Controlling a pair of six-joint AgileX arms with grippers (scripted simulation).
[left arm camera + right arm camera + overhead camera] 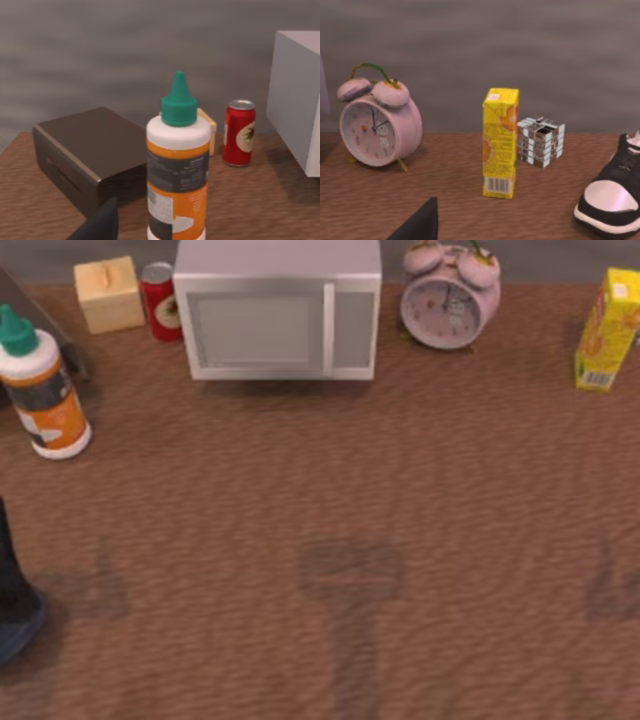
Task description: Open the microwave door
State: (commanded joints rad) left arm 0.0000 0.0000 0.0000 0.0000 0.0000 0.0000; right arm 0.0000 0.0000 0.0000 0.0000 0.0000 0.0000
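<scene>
The silver-grey microwave (pixel 277 308) stands at the back of the table, just left of centre. The microwave door (pixel 258 328), with its large grey window, lies flush and shut against the front, left of the narrow control strip (pixel 353 328). One plain side of the microwave (pixel 297 100) shows in the left wrist view. My left arm (pixel 15 610) sits at the near left edge, far from the microwave. A dark bit of my left gripper (pixel 100 225) shows low in its wrist view. My right gripper (pixel 420 225) shows the same way, and the right arm is outside the top view.
An orange bottle with a green cap (pixel 42 390) stands at the left beside a dark box (pixel 85 150). A tan block (pixel 108 294) and a red can (pixel 160 302) flank the microwave's left. A pink alarm clock (pixel 450 295), a juice carton (pixel 607 330), a mirror cube (pixel 540 141) and a shoe (pixel 615 195) are on the right.
</scene>
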